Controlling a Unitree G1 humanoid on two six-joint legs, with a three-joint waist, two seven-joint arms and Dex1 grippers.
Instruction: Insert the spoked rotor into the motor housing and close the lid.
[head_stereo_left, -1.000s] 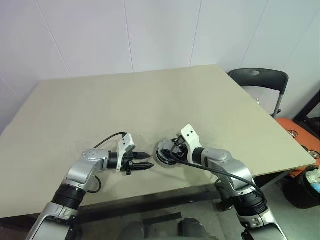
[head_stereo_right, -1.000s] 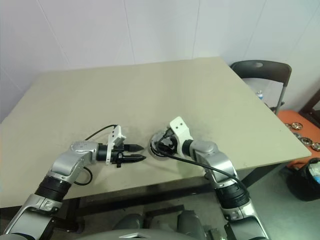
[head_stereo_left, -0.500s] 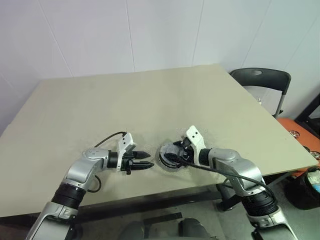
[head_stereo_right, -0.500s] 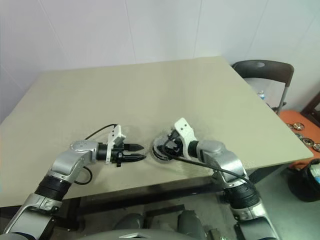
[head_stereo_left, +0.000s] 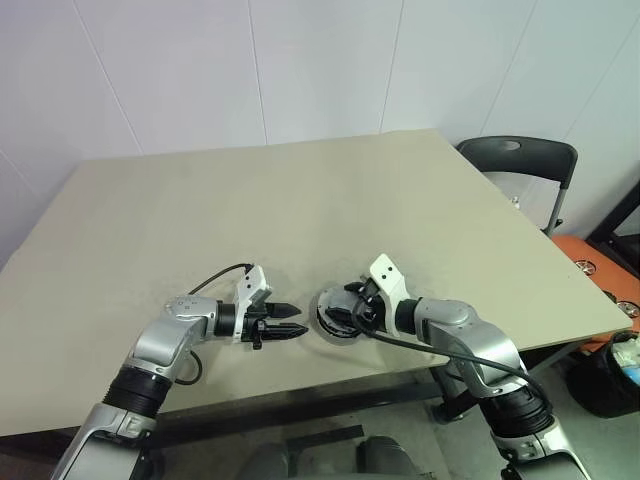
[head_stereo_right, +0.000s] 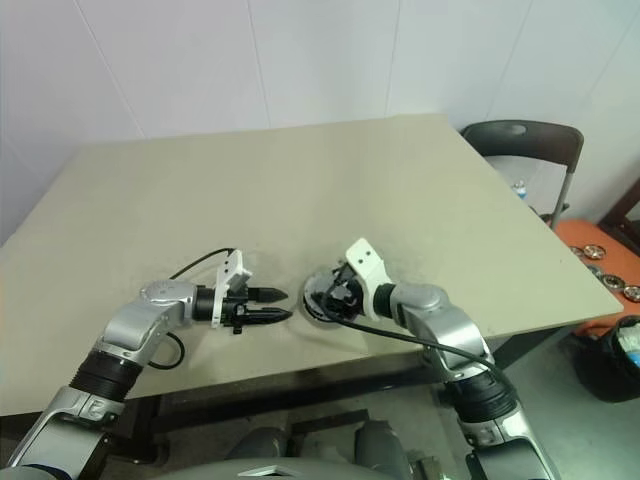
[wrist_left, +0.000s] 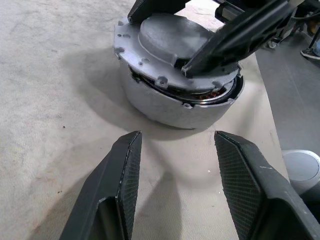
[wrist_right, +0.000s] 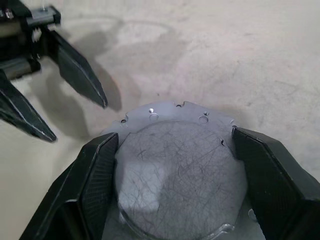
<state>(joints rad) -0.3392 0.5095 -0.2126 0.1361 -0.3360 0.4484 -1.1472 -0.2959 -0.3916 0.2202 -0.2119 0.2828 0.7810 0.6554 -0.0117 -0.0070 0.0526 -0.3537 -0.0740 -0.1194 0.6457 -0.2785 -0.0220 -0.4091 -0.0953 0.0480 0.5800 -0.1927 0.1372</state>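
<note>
The motor housing (wrist_left: 170, 106) stands on the table near its front edge, a short silver-grey cylinder. Its lid (wrist_right: 175, 170) lies tilted on top, and copper windings (wrist_left: 215, 93) show through the gap on one side. My right gripper (head_stereo_left: 340, 315) reaches over the housing, one black finger (wrist_right: 100, 170) pressed against each side of the lid. My left gripper (head_stereo_left: 300, 321) hovers low over the table just left of the housing, open and empty, pointing at it. The spoked rotor is hidden.
The beige table (head_stereo_left: 300, 200) stretches wide behind and to both sides of the housing. A dark chair (head_stereo_left: 520, 160) stands past the table's right corner. A black bin (head_stereo_left: 615, 372) sits on the floor at the lower right.
My right wrist has turned slightly over the housing, still on the lid. The left arm has kept still.
</note>
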